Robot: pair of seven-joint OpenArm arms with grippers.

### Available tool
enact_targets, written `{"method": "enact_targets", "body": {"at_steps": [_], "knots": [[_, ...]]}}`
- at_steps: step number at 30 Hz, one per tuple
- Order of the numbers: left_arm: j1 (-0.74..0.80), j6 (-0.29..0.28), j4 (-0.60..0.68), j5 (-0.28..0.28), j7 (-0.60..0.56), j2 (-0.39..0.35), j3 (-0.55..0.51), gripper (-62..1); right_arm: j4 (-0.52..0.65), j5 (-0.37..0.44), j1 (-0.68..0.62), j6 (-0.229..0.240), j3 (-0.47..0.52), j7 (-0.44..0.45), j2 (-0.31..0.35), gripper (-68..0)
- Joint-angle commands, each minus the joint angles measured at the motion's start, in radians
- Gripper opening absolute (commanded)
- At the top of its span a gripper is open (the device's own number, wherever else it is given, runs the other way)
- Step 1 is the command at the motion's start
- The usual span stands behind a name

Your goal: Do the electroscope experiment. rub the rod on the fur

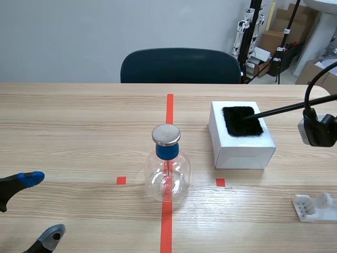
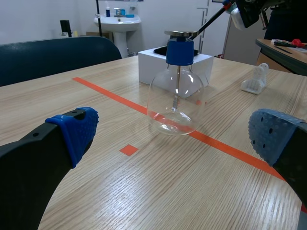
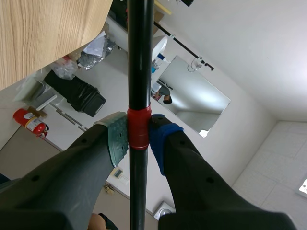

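Grip state: the right gripper [image 3: 138,136] is closed on the rod [image 3: 139,57], with the pads [image 3: 117,139] clamped on either side of a red band [image 3: 138,128]. A long free length of rod is left ahead of the fingers. In the scene view the rod tip is laid on, or just above, the fur [image 1: 242,121]; contact cannot be confirmed. The fur is seated on top of a white box [image 1: 243,153], near the flask [image 1: 167,171].

Handling: the rod is judged stiff, light and smooth. The red band is judged the proper hold point, and twist in the pads is to be expected under side load. The fur is judged soft and yielding. The box is probably light and may be pushed along, so light pressure is advised. The flask is judged fragile glass.

The left gripper [image 1: 42,206] is set wide open, low over the table and well apart from the flask.
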Motion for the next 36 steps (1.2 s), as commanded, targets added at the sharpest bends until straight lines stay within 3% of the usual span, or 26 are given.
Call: {"method": "enact_targets", "body": {"at_steps": [1, 6, 8, 15, 18, 22, 24, 27, 29, 33, 36], "knots": [[-0.001, 0.005, 0.005, -0.013, -0.017, -0.012, -0.007, 1.4, 0.008, -0.011, 0.019, -0.007, 0.002, 0.019, 0.016, -60.7], [-0.001, 0.005, 0.005, -0.013, -0.017, -0.012, -0.007, 1.4, 0.008, -0.011, 0.019, -0.007, 0.002, 0.195, 0.016, -60.7], [-0.001, 0.005, 0.005, -0.013, -0.017, -0.012, -0.007, 1.4, 0.008, -0.011, 0.019, -0.007, 0.002, 0.177, 0.016, -60.7], [-0.001, 0.005, 0.005, -0.013, -0.017, -0.012, -0.007, 1.4, 0.008, -0.011, 0.016, -0.007, 0.002, -0.033, 0.016, -60.7], [-0.001, 0.005, 0.005, -0.013, -0.017, -0.012, -0.007, 1.4, 0.008, -0.011, 0.016, -0.007, 0.002, 0.001, 0.016, -60.7], [-0.001, 0.005, 0.005, -0.013, -0.017, -0.012, -0.007, 1.4, 0.008, -0.008, 0.016, -0.007, 0.002, 0.146, 0.016, -60.7], [-0.001, 0.005, 0.005, -0.013, -0.017, -0.012, -0.007, 1.4, 0.008, -0.007, 0.011, -0.007, 0.002, 0.149, 0.016, -60.7], [-0.001, 0.005, 0.005, -0.013, -0.017, -0.012, -0.007, 1.4, 0.008, 0.001, 0.011, -0.008, 0.002, 0.084, 0.021, -60.7], [-0.001, 0.005, 0.005, -0.013, -0.017, -0.012, -0.007, 1.4, 0.008, 0.055, 0.011, -0.016, 0.005, 0.079, 0.040, -60.7], [-0.001, 0.005, 0.005, -0.013, -0.017, -0.012, -0.007, 1.4, 0.024, 0.275, 0.008, -0.098, 0.021, 0.097, 0.090, -60.7], [-0.001, 0.005, 0.005, -0.013, -0.017, -0.012, -0.007, 1.4, 0.060, 0.399, -0.018, -0.126, 0.078, 0.142, 0.116, -60.7]]}}
